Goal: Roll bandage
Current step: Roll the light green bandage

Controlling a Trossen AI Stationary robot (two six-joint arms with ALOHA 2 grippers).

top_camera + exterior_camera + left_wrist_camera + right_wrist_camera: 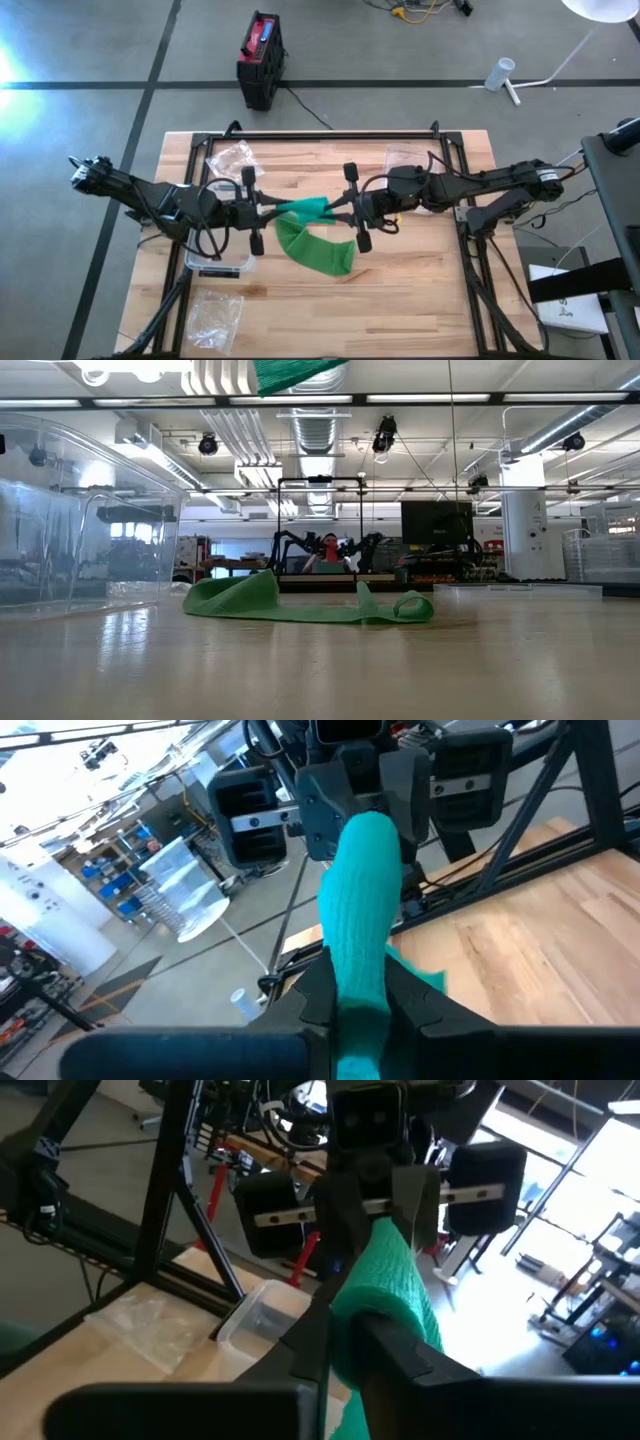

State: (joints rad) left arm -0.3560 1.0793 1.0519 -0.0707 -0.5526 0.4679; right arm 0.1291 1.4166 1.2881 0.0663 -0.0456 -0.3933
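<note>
Bandage (305, 208) stretched between both tools — clamped.

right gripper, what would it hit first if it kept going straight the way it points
Probably the left gripper: the right gripper faces it head-on, both clamped on the raised stretch of green fabric bandage between them; depth unclear.

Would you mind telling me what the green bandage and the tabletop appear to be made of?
The green bandage looks like a soft, stretchy woven or crepe fabric with a matte finish: it drapes in loose folds and shows fine ribbing in the left wrist view. The tabletop appears to be light wood planks, smooth, with visible grain and board seams.
</note>
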